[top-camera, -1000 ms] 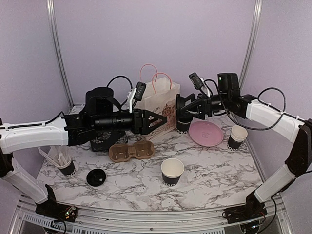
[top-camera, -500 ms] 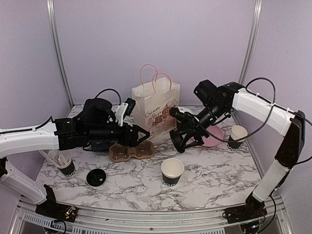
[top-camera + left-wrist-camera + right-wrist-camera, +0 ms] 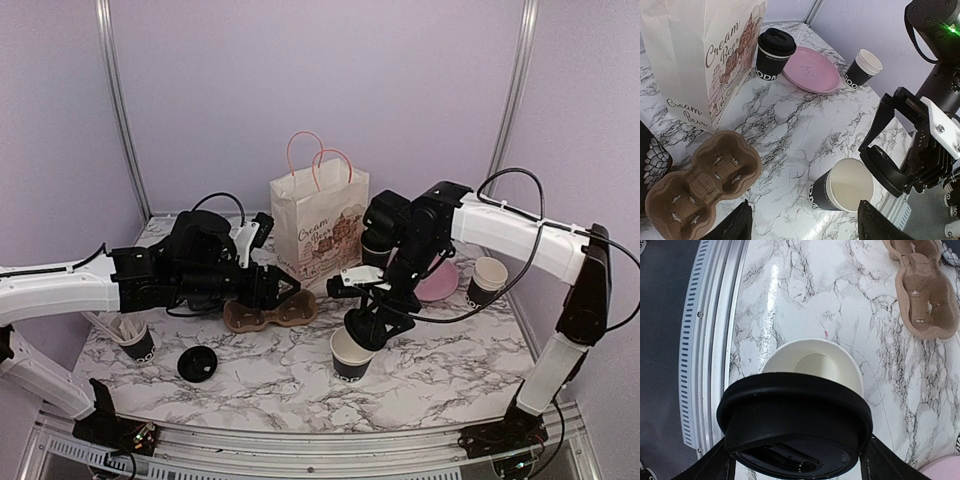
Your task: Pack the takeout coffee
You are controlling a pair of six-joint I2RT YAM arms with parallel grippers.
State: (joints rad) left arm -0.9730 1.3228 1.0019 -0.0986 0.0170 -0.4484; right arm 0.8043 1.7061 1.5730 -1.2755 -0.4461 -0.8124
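An open black paper cup (image 3: 349, 357) with a white inside stands at the front middle; it also shows in the left wrist view (image 3: 842, 191) and the right wrist view (image 3: 812, 364). My right gripper (image 3: 362, 326) is shut on a round black lid (image 3: 795, 425) and holds it just above the cup's back right rim, tilted. A lidded black cup (image 3: 375, 248) stands by the paper bag (image 3: 318, 225), also in the left wrist view (image 3: 774, 54). My left gripper (image 3: 287, 290) is open and empty above the brown cup carrier (image 3: 270, 311).
A pink plate (image 3: 437, 281) and a stack of open cups (image 3: 487, 281) are at the right. A loose black lid (image 3: 197, 363) and a black cup of white straws (image 3: 135, 341) are at the front left. The metal table edge (image 3: 715, 340) runs beside the open cup.
My right arm has swung from beside the bag down and forward with the lid, to just over the open cup. My left arm has drawn back left and lowered over the carrier.
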